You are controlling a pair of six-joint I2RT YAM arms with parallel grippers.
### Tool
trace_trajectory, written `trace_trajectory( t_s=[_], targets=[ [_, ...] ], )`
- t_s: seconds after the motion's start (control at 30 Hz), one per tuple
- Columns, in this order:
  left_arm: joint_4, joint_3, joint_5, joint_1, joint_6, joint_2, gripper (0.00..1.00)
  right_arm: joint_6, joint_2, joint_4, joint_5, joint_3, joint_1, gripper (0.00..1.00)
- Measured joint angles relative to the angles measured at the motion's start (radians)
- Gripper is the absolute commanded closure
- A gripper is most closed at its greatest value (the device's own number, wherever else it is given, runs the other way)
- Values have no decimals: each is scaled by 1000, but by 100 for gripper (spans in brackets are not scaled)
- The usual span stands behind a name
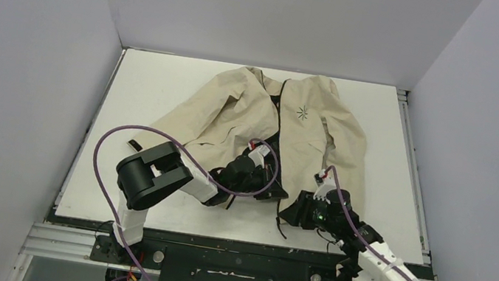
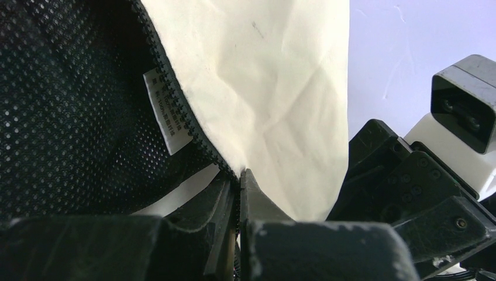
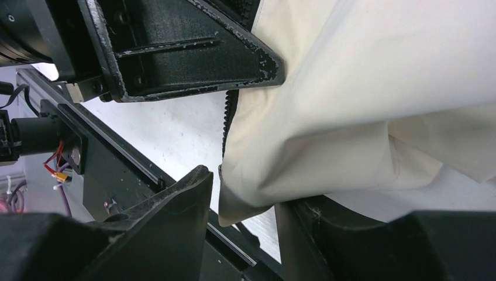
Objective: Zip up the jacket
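The beige jacket (image 1: 235, 116) lies spread on the white table (image 1: 150, 88), collar at the far side, its front open at the lower end. My left gripper (image 1: 266, 180) is shut on the jacket's dark zipper edge (image 2: 175, 111) near the hem, with the black mesh lining (image 2: 70, 117) to its left and beige cloth (image 2: 275, 88) to its right. My right gripper (image 1: 293, 210) is open beside it. The hem corner of the same front panel (image 3: 245, 199) hangs between its fingers (image 3: 175, 205), which stand apart and do not clamp it.
The table's near edge and a black metal rail (image 1: 238, 247) run just below both grippers. Grey walls (image 1: 10, 75) close in both sides and the back. A purple cable (image 1: 158, 134) loops over the left arm. The left gripper's body (image 3: 175, 52) is close to the left of the right one.
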Motion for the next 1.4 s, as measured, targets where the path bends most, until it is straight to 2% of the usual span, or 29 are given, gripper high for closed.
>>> trace_trajectory(
  t_s=[0.2,0.5,0.8,1.1,1.23,1.4],
  targets=[
    [-3,0,2,0,2,0,100,-3,33,10,0,1,0,55],
    [-2,0,4,0,2,0,100,-4,101,60,0,20,0,66],
    [1,0,4,-1,2,0,100,-8,124,84,-12,21,0,62],
    [2,0,6,-2,1,0,100,-19,159,118,-27,21,0,73],
    [3,0,6,-2,1,0,100,-19,160,132,-29,21,0,61],
    [8,0,6,-2,0,0,100,-21,177,147,-39,21,0,63]
  ],
)
